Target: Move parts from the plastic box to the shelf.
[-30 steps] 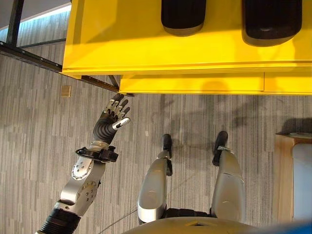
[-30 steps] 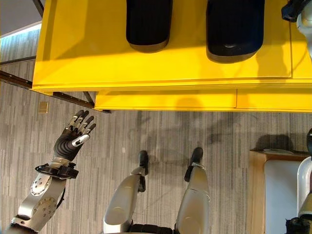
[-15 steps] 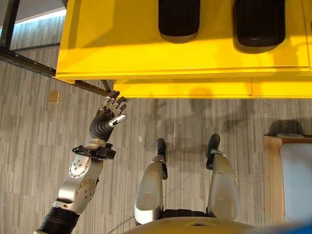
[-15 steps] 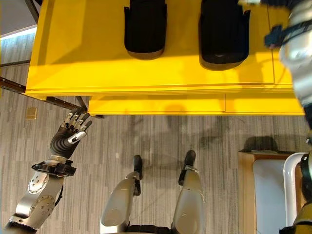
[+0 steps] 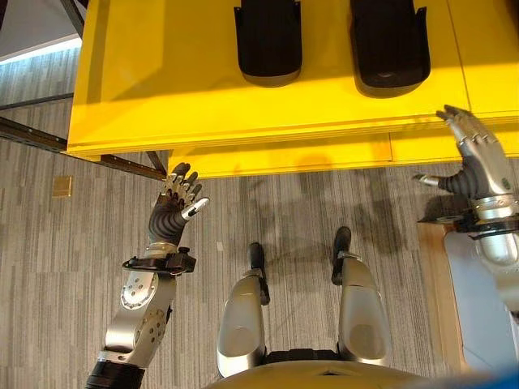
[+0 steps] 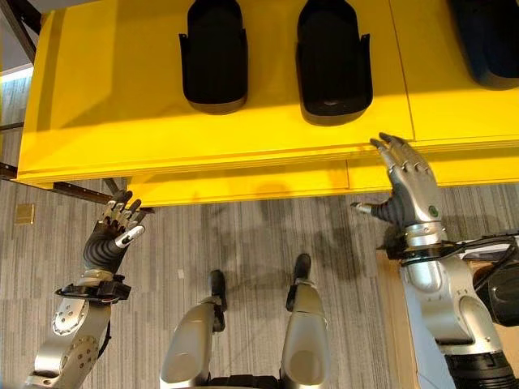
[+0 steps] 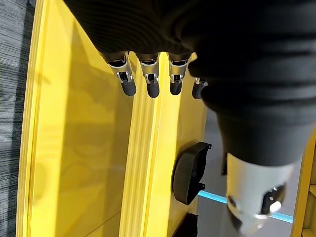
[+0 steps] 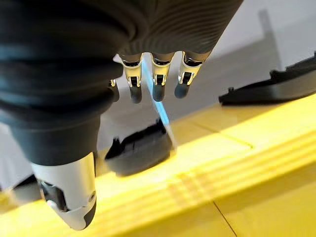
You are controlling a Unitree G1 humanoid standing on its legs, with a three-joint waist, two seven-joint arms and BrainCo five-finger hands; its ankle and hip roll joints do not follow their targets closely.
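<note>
Two black moulded parts (image 5: 268,40) (image 5: 389,44) lie side by side on the yellow shelf (image 5: 162,81), and a third dark part (image 6: 491,36) lies further right. My left hand (image 5: 173,207) is raised below the shelf's front edge on the left, open and empty. My right hand (image 5: 472,166) is open and empty too, its fingertips at the shelf's front edge on the right. In the left wrist view straight fingers (image 7: 148,81) point along the shelf past a black part (image 7: 190,173). The right wrist view has straight fingers (image 8: 158,79) above a black part (image 8: 140,148).
A pale box (image 5: 470,324) on a wooden stand (image 5: 434,284) sits at the lower right under my right arm. A dark metal frame bar (image 5: 49,138) runs under the shelf's left end. A small tan square (image 5: 62,186) lies on the grey plank floor.
The camera has shifted, so the shelf sits further left. My right arm has drawn back from over the shelf's right end to its front edge. The left hand stays raised and open.
</note>
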